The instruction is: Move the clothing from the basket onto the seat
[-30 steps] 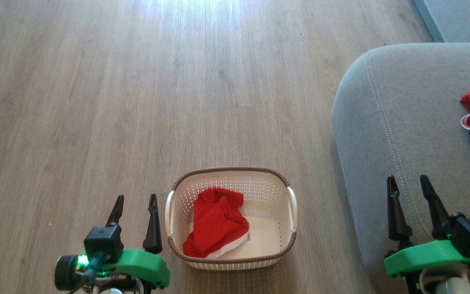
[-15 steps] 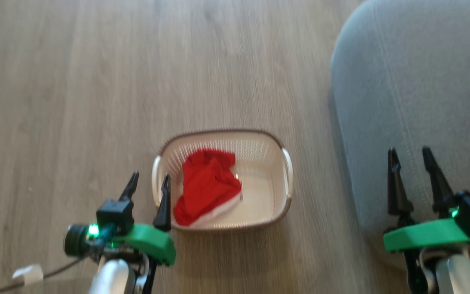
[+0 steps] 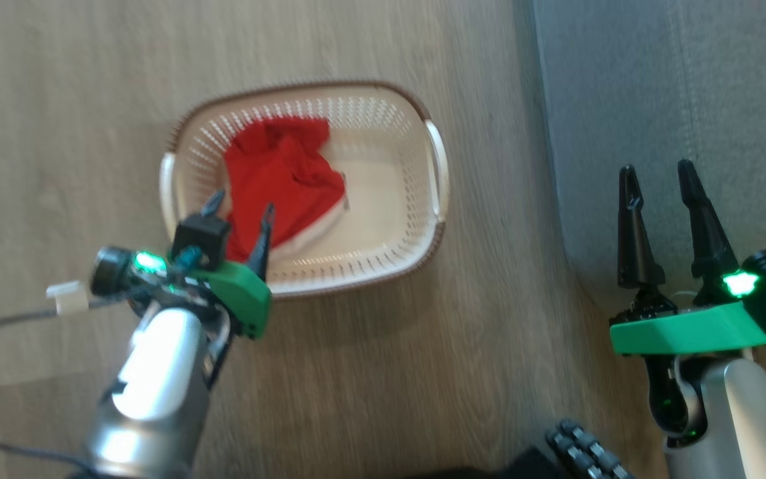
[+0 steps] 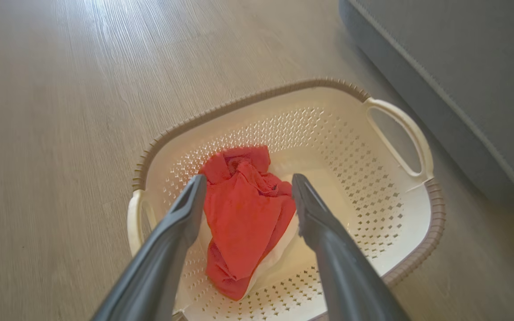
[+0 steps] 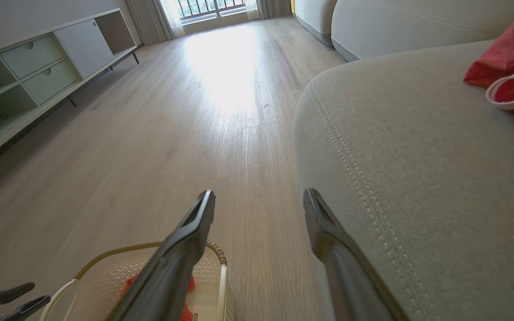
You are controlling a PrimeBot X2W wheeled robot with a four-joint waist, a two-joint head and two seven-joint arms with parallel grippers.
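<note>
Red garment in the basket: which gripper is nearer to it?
Left. The left gripper hangs open above the garment; the right gripper is at the seat edge.

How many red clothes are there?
2. One garment lies crumpled in the basket; the other garment lies on the grey seat, cut off by the right wrist view's edge. Anything beneath them is hidden.

The head view is blurred throughout; there the seat (image 3: 655, 100) runs off the top and right edges, and the left gripper (image 3: 243, 203) covers the lower left corner of the red garment (image 3: 276, 159) in the basket (image 3: 290, 88). At the right wrist view's upper right, a second garment (image 5: 507, 67) is cut by the edge
</note>
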